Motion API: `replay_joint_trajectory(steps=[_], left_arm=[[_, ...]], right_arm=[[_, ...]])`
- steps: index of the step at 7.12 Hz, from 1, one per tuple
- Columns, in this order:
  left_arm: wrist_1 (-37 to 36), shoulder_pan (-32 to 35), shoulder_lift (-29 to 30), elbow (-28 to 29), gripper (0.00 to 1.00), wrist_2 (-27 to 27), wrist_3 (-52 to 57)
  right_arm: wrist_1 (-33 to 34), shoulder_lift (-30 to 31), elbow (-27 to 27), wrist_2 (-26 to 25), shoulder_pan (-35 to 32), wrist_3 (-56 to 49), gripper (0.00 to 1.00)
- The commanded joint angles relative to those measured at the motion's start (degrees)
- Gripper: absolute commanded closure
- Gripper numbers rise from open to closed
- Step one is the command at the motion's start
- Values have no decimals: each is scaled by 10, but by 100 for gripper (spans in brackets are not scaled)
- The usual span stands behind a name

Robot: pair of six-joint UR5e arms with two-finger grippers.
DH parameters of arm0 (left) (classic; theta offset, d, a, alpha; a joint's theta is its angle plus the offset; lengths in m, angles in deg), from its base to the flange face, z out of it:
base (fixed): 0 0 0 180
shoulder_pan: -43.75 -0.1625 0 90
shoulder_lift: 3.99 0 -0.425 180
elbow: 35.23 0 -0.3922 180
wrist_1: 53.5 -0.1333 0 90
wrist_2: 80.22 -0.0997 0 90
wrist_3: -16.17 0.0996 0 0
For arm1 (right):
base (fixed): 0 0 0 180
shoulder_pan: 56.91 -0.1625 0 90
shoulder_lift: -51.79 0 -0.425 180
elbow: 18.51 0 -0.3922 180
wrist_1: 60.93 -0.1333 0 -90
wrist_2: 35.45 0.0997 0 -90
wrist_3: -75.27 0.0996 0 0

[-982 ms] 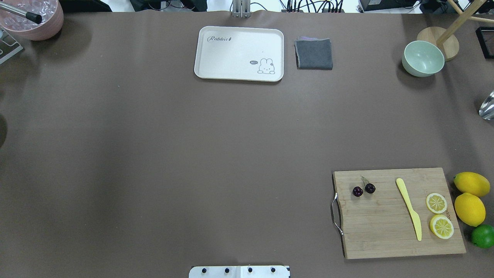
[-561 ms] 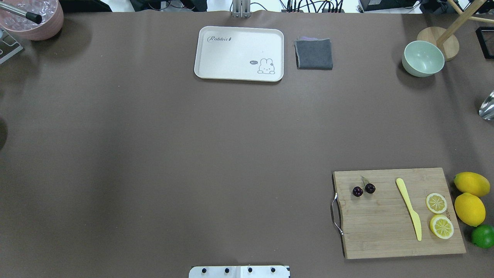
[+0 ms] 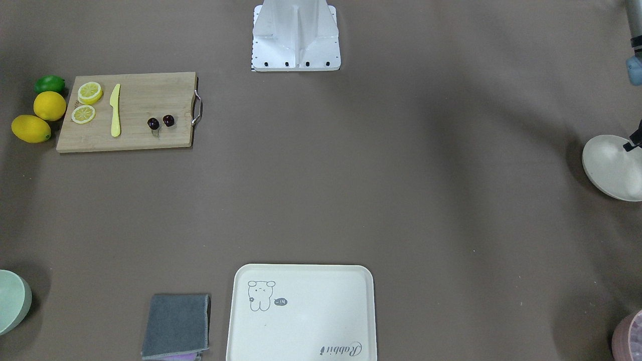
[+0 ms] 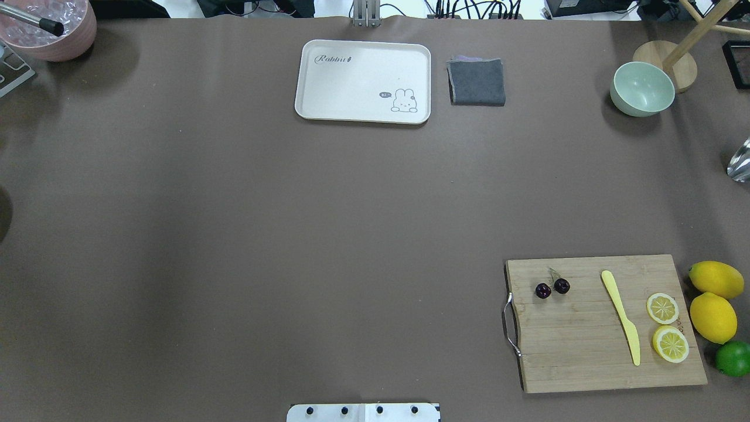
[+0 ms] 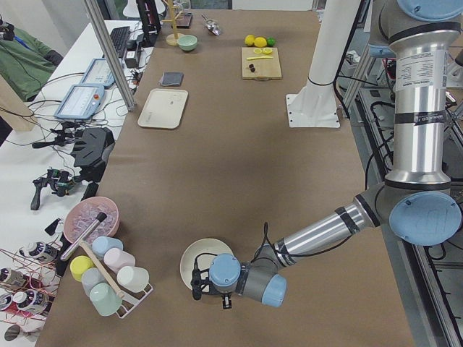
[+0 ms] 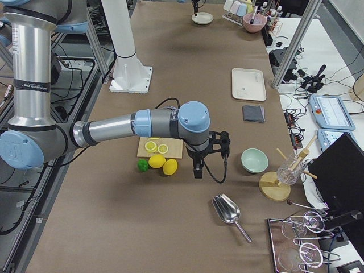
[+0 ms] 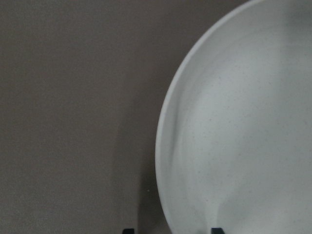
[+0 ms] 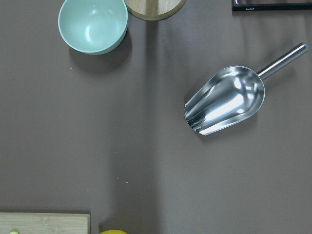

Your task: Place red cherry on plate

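Red cherry [image 4: 543, 291] lying on the wooden cutting board [image 4: 586, 351], at 4 o'clock on the desk [image 4: 293, 234] in the overhead view. Two dark fruits side by side, stems pointing toward 12 o'clock, close to the board's 9 o'clock edge and its metal handle [image 4: 508, 325]. Untouched by either arm. At 3 o'clock from the cherry, a yellow knife [image 4: 621, 316], then two lemon slices [image 4: 662, 308]. Off the board's 3 o'clock edge, two lemons [image 4: 713, 317] and a lime [image 4: 733, 358].

Plate [image 3: 609, 168] at the 3 o'clock edge of the front-facing view, bare, well apart from the cherry, right across the desk.

Left gripper [image 7: 172, 230] low over the plate's rim. Fingers apart in the wrist view: one tip over the brown desk, the other over the plate. Touching or not: cannot tell.

Right gripper [image 6: 197, 169] pointing down above the desk just beside the lemons, seen only from the side. Fingers apart or together: cannot tell. In its wrist view, a steel scoop [image 8: 226, 100] at 2 o'clock and a green bowl [image 8: 92, 24] at 11 o'clock.

At 12 o'clock on the desk, a cream tray [image 4: 363, 76] with a rabbit drawing. Just at its 3 o'clock side, a folded grey cloth [image 4: 477, 82].
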Motion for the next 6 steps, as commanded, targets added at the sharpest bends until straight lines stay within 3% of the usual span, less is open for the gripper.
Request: replay_joint_trajectory(steps=[1, 3, 5, 6], left_arm=[[-1, 0, 5, -7, 100, 0, -3], [-9, 1, 13, -33, 100, 0, -49], [-93, 11, 44, -70, 100, 6, -49], [-131, 19, 66, -80, 100, 42, -49]], right_arm=[[0, 6, 5, 0, -2, 0, 0], [0, 6, 5, 0, -2, 1, 0], [0, 6, 4, 2, -2, 1, 0], [0, 6, 4, 6, -2, 1, 0]])
